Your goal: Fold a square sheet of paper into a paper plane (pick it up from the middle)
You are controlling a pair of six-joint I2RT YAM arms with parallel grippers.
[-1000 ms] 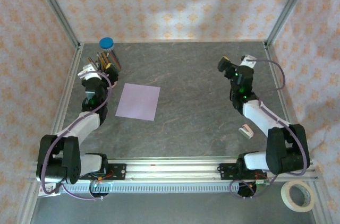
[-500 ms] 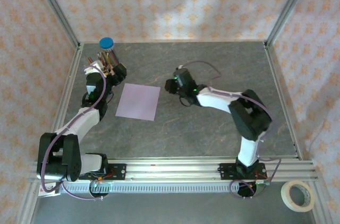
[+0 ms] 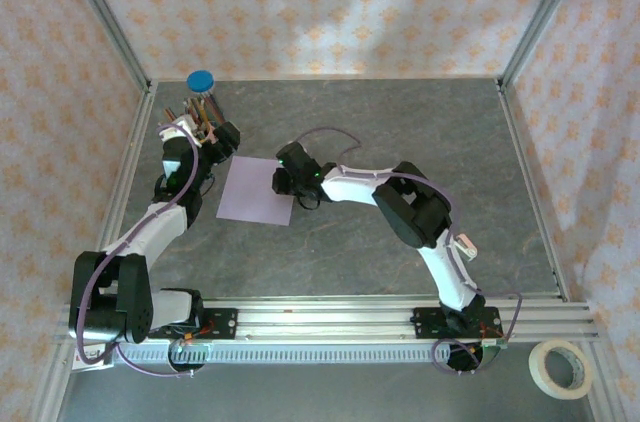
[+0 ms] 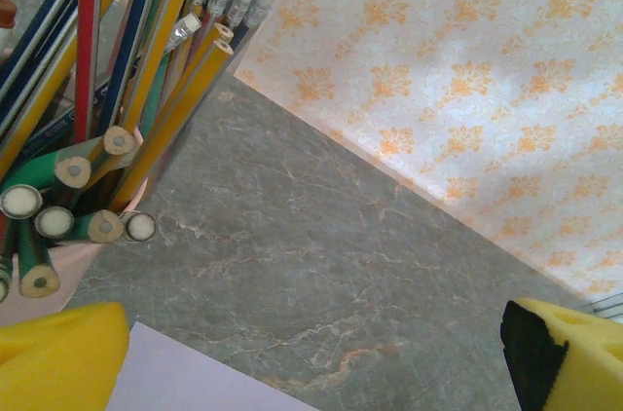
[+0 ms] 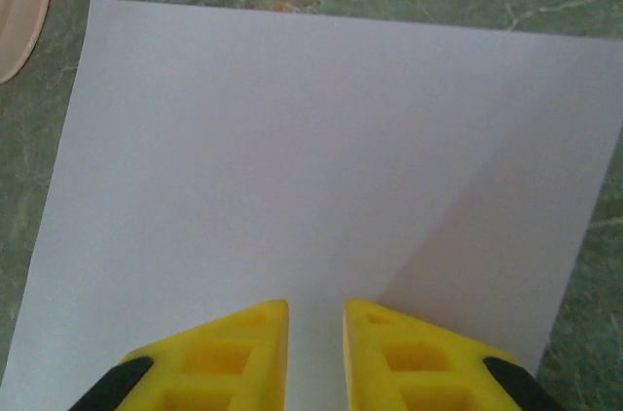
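Your right arm has just swung all the way over from the far right side of the table (image 3: 420,122), and now the right gripper (image 3: 283,182) sits over the right part of the square sheet of paper (image 3: 250,197). Its claw was spread wide a moment ago. Now, in the right wrist view, the two yellow fingers (image 5: 238,343) are nearly pressed together, with just a thin strip of the sheet (image 5: 292,138) showing between them. You cannot tell yet if they have nipped the paper or are only resting on it. The sheet looks flat on the table, so the first pick-up is most likely only starting and no fold is made. Your left gripper (image 3: 207,132) has shifted a little to the right, away from the pencil cup (image 3: 202,92), and its claw (image 4: 311,353) is spread wide with nothing in it. Mind that side: the cup (image 4: 58,275) stands just past the sheet's far left corner, and your left arm is right beside the sheet's left edge, so it is tight there. There is lots of bare table to the right and far side, so that looks like the safer way to lift and turn the paper.
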